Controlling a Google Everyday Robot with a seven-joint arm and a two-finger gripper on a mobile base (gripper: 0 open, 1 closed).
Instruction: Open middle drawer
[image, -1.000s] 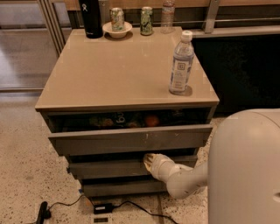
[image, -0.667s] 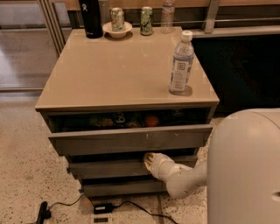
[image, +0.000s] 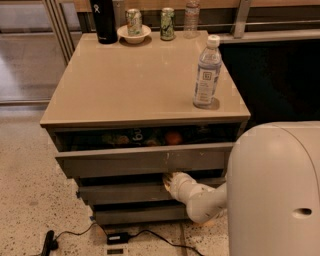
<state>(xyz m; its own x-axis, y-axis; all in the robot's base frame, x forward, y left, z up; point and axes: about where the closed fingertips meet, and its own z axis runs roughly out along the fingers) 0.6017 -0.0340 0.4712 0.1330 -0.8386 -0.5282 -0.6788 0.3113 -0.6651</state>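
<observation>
**Robot's tool at the middle drawer of a crowded counter**

The tool (image: 171, 182) sits at the upper edge of the middle drawer (image: 120, 193), tucked into the dark gap under the top drawer (image: 145, 161). Whether the tool is open or closed cannot be told. The white arm (image: 205, 201) reaches in from the right, and the robot's bulky white body (image: 277, 190) blocks the cabinet's lower right corner.

The middle drawer is the second of three grey fronts, set a little back beneath the top one and above the bottom drawer (image: 135, 215). The top drawer stands partly pulled out, overhanging the tool. Its front bears a pale scratch near the centre. Inside lie dark packets and an orange round thing (image: 173, 137).

On the tan counter (image: 125, 85) a water bottle (image: 207, 72) stands upright near the front right corner. Along the back edge are a black flask (image: 102, 20), a white bowl (image: 134, 35) holding a can (image: 133, 21), a green can (image: 167, 24) and a clear bottle (image: 191, 17).

The floor (image: 30, 200) is speckled stone. A black cable runs across it just before the cabinet, with a small black adapter (image: 118, 237) near the bottom drawer. Metal rails (image: 55, 25) stand behind on the left; the space to the right is dark.
</observation>
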